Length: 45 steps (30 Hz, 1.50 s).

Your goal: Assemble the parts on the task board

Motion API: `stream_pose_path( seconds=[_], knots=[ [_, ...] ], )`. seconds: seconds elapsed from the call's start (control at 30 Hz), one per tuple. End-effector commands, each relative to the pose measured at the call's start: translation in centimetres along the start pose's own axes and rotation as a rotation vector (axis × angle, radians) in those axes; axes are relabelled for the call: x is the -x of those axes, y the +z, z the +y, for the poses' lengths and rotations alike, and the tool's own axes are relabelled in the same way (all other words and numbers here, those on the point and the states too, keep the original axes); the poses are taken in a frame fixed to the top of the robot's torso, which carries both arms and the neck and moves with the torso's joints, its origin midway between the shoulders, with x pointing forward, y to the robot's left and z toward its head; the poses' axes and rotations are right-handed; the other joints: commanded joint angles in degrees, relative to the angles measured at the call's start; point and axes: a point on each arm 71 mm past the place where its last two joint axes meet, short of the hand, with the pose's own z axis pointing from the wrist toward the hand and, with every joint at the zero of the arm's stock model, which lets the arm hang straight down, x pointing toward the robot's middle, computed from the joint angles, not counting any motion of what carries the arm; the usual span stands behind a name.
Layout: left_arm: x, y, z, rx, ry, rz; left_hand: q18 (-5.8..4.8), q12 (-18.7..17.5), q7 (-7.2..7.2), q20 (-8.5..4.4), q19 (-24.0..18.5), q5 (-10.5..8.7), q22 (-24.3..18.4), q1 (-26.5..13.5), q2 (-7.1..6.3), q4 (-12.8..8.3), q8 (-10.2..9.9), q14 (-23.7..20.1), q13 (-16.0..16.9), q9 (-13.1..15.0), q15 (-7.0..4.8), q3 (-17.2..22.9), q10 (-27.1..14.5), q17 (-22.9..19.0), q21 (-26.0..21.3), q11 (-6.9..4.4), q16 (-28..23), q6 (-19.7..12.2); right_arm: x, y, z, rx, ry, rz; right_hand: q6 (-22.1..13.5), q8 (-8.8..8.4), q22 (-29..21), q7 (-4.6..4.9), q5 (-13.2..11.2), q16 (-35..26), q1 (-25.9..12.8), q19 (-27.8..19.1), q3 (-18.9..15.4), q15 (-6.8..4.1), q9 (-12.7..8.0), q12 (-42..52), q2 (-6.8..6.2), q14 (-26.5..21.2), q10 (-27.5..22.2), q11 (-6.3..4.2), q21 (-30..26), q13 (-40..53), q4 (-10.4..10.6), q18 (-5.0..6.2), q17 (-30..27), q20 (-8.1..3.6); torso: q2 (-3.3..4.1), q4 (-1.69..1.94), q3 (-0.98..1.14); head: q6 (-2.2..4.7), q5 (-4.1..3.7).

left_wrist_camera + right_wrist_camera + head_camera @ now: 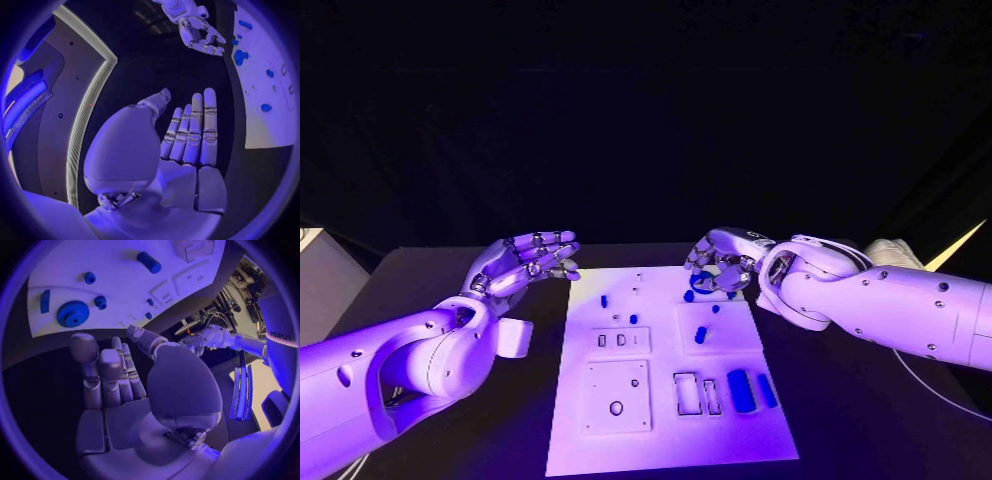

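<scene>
Left hand (524, 262) hovers open just off the board's far left corner, fingers straight and together in the left wrist view, palm bare, holding nothing. Right hand (721, 268) sits over the board's far right edge, fingers curled down near a gear; the right wrist view shows its palm (119, 390) empty, fingers loosely extended, so it reads as open, no contact visible with any part. Progress, near to far on the board (589, 440): two long blue parts (753, 390) lie loose on the near right beside empty rectangular slots (697, 393), so those look undone. Mid board, a short blue part (701, 335) lies flat, small pegs (617, 305) stand further up. Far edge: the gear (73, 313) lies flat with a small blue block (45, 301) just beside it; seating cannot be told. Judged early stage, most parts still to place. Both arms come in low from the sides, wrists raised, hands aimed at the far end of the board.
</scene>
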Motion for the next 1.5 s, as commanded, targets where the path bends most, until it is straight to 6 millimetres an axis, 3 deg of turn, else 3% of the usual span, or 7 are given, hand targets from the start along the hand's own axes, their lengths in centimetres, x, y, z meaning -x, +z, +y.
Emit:
stream_pose_path(
  seconds=[0.03, 0.17, 0.33, 0.7, 1.5],
  knots=[
    [-0.8, -0.2, -0.3, -0.002, -0.019, 0.065, -0.03, -0.3, 0.78, 0.1, -0.9, 0.17, 1.6, -1.0, 0.03, -0.5, -0.4, -0.6, 0.1, -0.1, -0.05, 0.1, 0.1, 0.9, 2.2, -0.02, 1.7, 0.5, -0.5, 0.2, 0.0, -0.029, -0.169, 0.061, -0.4, -0.25, 5.0, -0.29, -0.3, 4.4, 0.2, 1.0, -0.3, 0.21, 0.3, 0.4, -0.49, 1.9, -1.0, 0.07, 3.9, 0.1, 0.7, -0.98, 4.2, 0.22, 0.89, 0.36, -0.17, -0.15, -0.35],
    [-0.9, -0.5, -0.4, -0.002, -0.024, 0.074, 0.17, -0.2, 0.8, 0.28, -2.0, 0.19, 3.4, -1.4, 0.07, -0.9, -0.6, -1.3, 0.1, -0.3, -0.1, 0.5, 0.1, 1.6, 4.6, 0.03, 3.6, 0.6, -0.7, 0.3, 0.1, -0.042, -0.204, 0.075, -0.5, -0.25, 10.1, -0.36, -0.3, 8.5, 0.3, 2.4, -0.6, 0.2, 0.7, 0.8, -0.51, 2.3, -1.2, -0.04, 7.9, 0.2, 1.2, -1.71, 8.3, 0.41, 1.3, 0.53, -0.31, -0.21, -0.59],
    [-1.1, -0.6, -0.6, -0.003, -0.028, 0.082, 0.35, -0.2, 0.8, 0.42, -2.7, 0.16, 4.7, -1.7, 0.05, -1.1, -0.8, -1.7, 0.1, -0.3, -0.1, 0.8, 0.0, 2.0, 6.3, -0.03, 4.8, 0.7, -0.8, 0.5, 0.0, -0.057, -0.23, 0.085, -0.6, -0.28, 12.8, -0.36, -0.2, 10.6, 0.5, 3.1, -0.9, 0.18, 0.9, 0.8, -0.61, 2.5, -1.7, -0.02, 9.9, 0.2, 1.6, -2.08, 10.4, 0.54, 1.71, 0.58, -0.37, -0.05, -0.53],
    [-1.3, -0.6, -0.9, -0.003, -0.031, 0.092, 0.45, -0.2, 0.86, 0.53, -3.2, 0.16, 5.5, -2.0, 0.02, -1.2, -0.9, -2.0, 0.1, -0.4, -0.08, 1.0, 0.0, 2.2, 7.4, -0.01, 5.5, 0.7, -1.3, 0.9, 0.2, -0.066, -0.249, 0.098, -0.4, -0.15, 15.1, -0.45, -0.1, 12.2, 0.8, 3.6, -0.8, 0.15, 1.2, 1.1, -0.33, 2.5, -1.7, -0.07, 11.6, 0.3, 1.9, -2.38, 11.8, 0.66, 2.34, 0.85, -0.38, 0.1, -0.64],
    [-1.3, -0.5, -1.1, -0.007, -0.028, 0.091, 0.49, -0.2, 0.91, 0.59, -3.4, 0.16, 5.8, -2.1, 0.11, -1.3, -0.9, -2.1, 0.1, -0.4, -0.06, 1.1, 0.0, 2.3, 7.9, 0.03, 5.8, 0.7, -2.2, 1.5, 0.5, -0.072, -0.253, 0.128, 1.2, 0.86, 19.4, -0.9, -0.1, 14.5, 0.8, 4.5, 1.6, -0.18, 2.3, 2.8, 1.17, 2.4, 1.3, -0.66, 14.7, 0.6, 3.4, -2.95, 13.3, 0.65, 3.18, 0.91, -0.28, 0.41, -0.58]
  ],
)
